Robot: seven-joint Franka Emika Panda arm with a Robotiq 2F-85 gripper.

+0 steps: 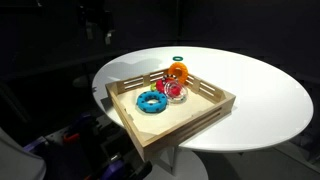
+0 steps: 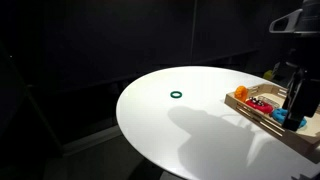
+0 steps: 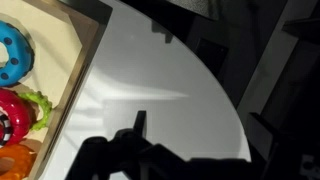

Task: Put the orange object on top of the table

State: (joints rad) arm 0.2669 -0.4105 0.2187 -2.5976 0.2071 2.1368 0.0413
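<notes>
While the fingers (image 3: 138,135) are showing only as a dark silhouette at the bottom of the wrist view, I am logging their state as undetermined: I cannot tell whether they are parted or closed, and nothing is visibly sitting between them. Orange ring (image 1: 177,72) is lying inside the wooden tray (image 1: 195,122), toward its far side in an exterior view, touching the red-pink ring (image 1: 176,91) and seemingly propped up on it. Blue ring (image 1: 152,101) is sitting apart, nearer the front. Tray is resting on the white desk (image 1: 265,100).

Key relation: the wrist view is looking mostly at bare desk just outside the tray wall, with the orange ring peeking in at the lower left corner, so it is lying to the left of the fingers, across that wall. A ring has no long axis; I am judging the raised rim the likeliest grip. Single arm, so no choice of side. Transfer not yet begun, by my reading
</notes>
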